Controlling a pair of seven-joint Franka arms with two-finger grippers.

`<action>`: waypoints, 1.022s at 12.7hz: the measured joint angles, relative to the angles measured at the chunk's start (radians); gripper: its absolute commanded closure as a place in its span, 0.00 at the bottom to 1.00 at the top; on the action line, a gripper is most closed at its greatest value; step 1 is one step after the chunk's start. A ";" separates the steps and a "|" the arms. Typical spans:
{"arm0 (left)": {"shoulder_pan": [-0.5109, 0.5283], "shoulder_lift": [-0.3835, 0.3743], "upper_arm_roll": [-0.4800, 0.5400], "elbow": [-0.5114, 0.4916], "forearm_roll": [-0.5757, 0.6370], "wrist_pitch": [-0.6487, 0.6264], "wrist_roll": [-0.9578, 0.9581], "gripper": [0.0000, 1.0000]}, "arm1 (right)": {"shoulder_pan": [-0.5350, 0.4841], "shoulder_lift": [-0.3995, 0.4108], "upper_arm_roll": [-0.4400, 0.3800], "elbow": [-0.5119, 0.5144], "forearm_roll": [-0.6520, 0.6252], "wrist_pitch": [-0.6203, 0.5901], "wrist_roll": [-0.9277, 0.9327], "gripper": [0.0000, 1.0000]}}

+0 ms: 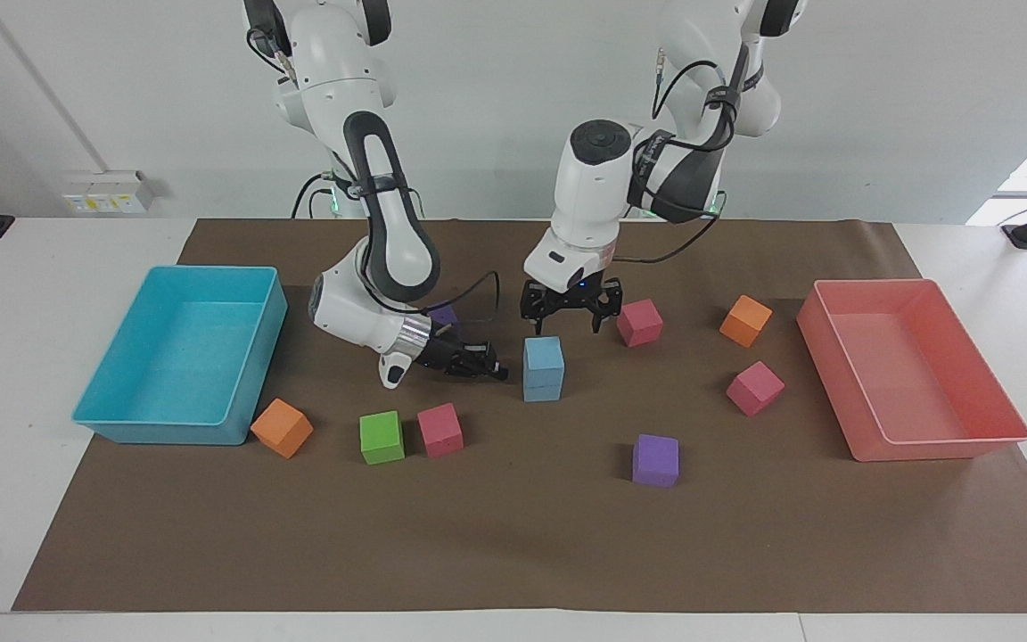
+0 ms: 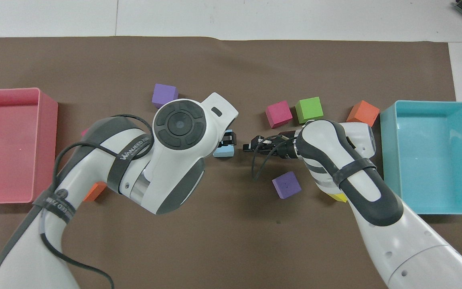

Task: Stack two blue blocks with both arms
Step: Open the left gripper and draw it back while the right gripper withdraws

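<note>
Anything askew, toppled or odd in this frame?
Nothing stands out. The two blue blocks stand stacked and roughly square; the left claw hangs open above them, the right claw beside.

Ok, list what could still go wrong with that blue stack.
1. The right claw sits low beside the two blue blocks; a sideways move could topple them.
2. The left claw hangs open over the mat next to the stack; dipping while leaving might clip the top block.

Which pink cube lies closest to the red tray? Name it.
The pink cube farther from the robots than the orange cube, toward the left arm's end. The other two pink cubes sit nearer the table's middle.
</note>
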 measured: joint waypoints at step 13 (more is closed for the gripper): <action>0.434 -0.294 0.018 -0.014 0.000 -0.272 0.645 0.00 | -0.017 -0.123 -0.052 0.029 -0.686 0.002 0.259 0.00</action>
